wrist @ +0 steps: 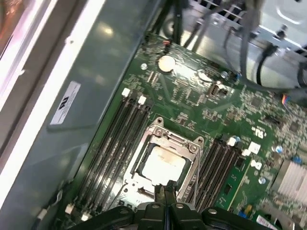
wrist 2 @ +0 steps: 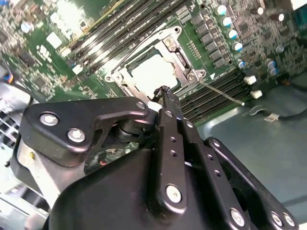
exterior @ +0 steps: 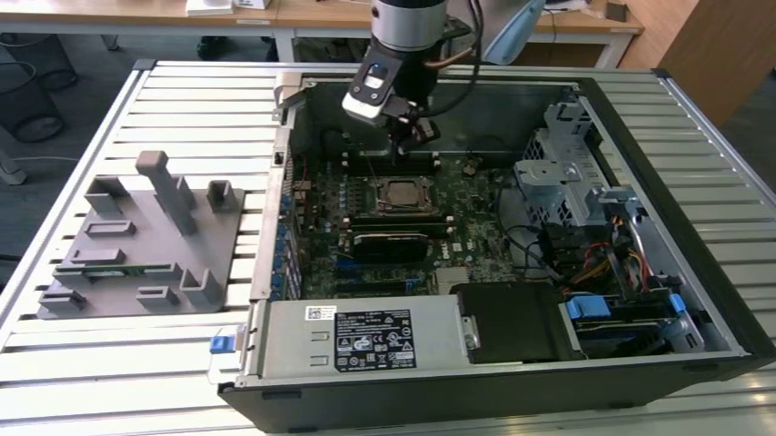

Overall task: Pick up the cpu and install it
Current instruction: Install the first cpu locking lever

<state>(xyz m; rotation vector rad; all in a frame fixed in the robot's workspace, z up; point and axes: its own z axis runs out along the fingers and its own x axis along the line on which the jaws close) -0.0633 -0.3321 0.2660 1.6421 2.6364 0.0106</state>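
Note:
The cpu (exterior: pixel 401 193) is a silver-grey square lying flat in the metal socket frame (exterior: pixel 402 208) in the middle of the green motherboard, inside the open computer case. It shows in both wrist views, the cpu (wrist: pixel 162 165) and the cpu (wrist 2: pixel 154 74) each ringed by the frame. My gripper (exterior: pixel 408 138) hangs above the board, a little toward the case's back wall from the socket. Its black fingertips (wrist: pixel 164 188) are pressed together with nothing between them, and the gripper (wrist 2: pixel 166 92) is apart from the chip. A thin socket lever (wrist 2: pixel 221 92) sticks out beside the frame.
Dark memory slots (wrist: pixel 115 139) flank the socket on both sides. A drive cage with cables (exterior: pixel 570 182) fills the case toward the exterior view's right, and a power supply (exterior: pixel 352 338) sits at its front. A grey parts fixture (exterior: pixel 134 241) holding a green memory stick (exterior: pixel 115 269) stands outside the case.

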